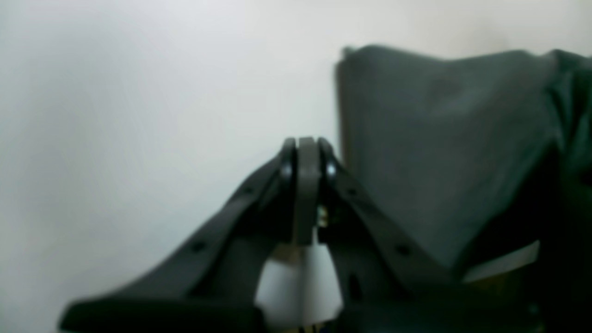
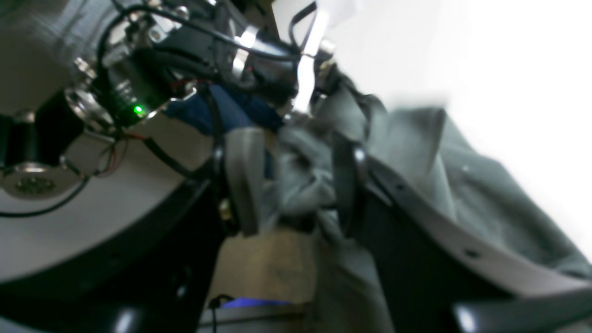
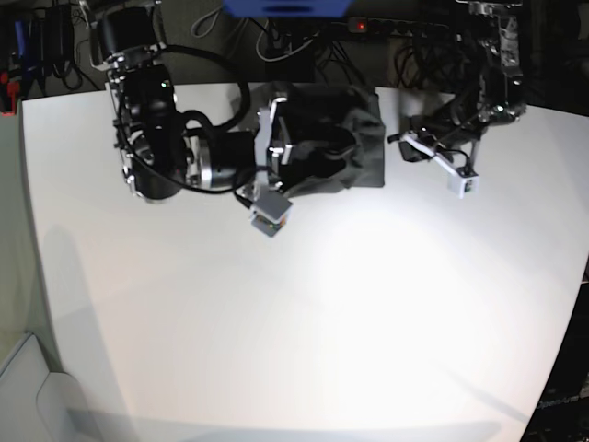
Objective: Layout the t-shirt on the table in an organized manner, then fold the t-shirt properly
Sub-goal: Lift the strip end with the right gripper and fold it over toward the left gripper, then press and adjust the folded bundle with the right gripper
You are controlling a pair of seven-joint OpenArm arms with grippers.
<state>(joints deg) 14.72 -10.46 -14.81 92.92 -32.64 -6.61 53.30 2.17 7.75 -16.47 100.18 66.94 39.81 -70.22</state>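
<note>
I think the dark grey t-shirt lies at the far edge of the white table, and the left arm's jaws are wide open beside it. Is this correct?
Not quite. The left gripper has its jaws shut, pressed together, as the left wrist view shows. The rest holds: the dark grey t-shirt lies at the far edge of the white table, with that gripper beside it, not on it.

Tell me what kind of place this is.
Probably a robotics lab or test bench: two robot arms work over a bare white table, a lone dark grey t-shirt lies on it, and cables tangle behind.
</note>
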